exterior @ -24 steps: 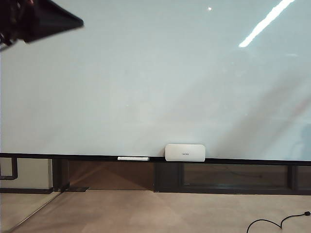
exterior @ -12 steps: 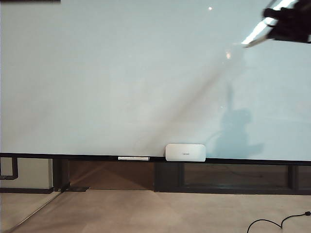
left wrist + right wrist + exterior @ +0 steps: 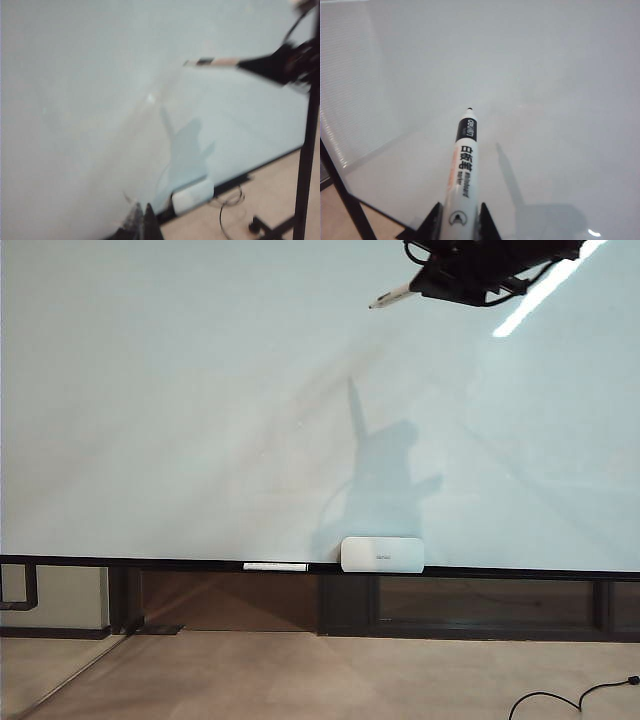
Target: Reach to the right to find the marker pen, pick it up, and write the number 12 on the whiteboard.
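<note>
Across the full width of the exterior view stretches the large, glossy, pale bluish-white whiteboard (image 3: 200, 420), its surface free of any written strokes. On the dark ledge (image 3: 150, 563) along its lower edge, left of centre, lies a slim white stick (image 3: 274, 566), and just right of it stands a white rounded box (image 3: 381, 554). A grey shadow of my arm falls on the board above that box.

My left gripper (image 3: 142, 225) shows only as a blurred pair of dark finger points at the lower edge of the left wrist view, close together with nothing visible between them; I cannot tell whether it is closed or merely narrow. It does not appear in the exterior view.

Moving right, my right gripper (image 3: 440, 282) sits in the upper right of the exterior view, a dark mass in front of the board. It is clamped on the thin whitish marker pen (image 3: 392, 297) with a black band near its fine tip. The pen sticks out leftward and slightly downward from the gripper. In the right wrist view the pen (image 3: 462, 170) runs up from between my two dark fingers (image 3: 432, 224), tip toward the board; whether the tip touches the surface I cannot tell.

At the lower right corner of the exterior view a black cable (image 3: 570, 700) curls on the beige floor.
</note>
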Controlling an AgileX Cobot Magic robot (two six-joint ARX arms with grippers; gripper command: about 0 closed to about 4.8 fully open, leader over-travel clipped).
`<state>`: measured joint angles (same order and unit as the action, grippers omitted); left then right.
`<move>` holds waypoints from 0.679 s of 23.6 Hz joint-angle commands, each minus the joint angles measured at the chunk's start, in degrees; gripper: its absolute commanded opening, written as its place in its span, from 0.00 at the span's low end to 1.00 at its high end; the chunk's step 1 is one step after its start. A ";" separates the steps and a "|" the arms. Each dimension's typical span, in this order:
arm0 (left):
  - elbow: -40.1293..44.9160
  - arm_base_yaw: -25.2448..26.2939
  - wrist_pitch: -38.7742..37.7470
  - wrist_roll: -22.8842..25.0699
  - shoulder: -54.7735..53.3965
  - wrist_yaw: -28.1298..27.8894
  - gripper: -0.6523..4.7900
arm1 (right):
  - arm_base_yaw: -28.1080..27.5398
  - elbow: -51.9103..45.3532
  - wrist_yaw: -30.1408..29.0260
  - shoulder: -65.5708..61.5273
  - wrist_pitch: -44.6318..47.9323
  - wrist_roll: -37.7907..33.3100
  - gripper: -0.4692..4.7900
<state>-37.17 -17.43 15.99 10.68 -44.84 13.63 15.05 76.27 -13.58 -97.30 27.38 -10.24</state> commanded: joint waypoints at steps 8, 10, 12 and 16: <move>-0.31 0.04 1.20 -2.95 0.94 2.34 0.11 | 1.29 10.80 2.10 -5.38 -3.15 0.20 0.09; -0.37 0.04 1.20 -1.64 0.92 0.57 0.11 | 2.27 12.09 2.10 -6.25 -3.21 0.96 0.09; -0.44 0.04 1.03 -1.64 0.92 0.90 0.11 | 3.39 13.81 2.08 -7.63 -3.87 1.51 0.09; -0.85 0.04 0.22 -0.76 0.92 1.81 0.11 | 5.44 17.33 2.40 -10.38 -4.55 1.46 0.09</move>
<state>-37.32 -17.37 16.25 9.43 -44.03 15.03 20.01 92.31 -11.53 -107.68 22.30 -8.95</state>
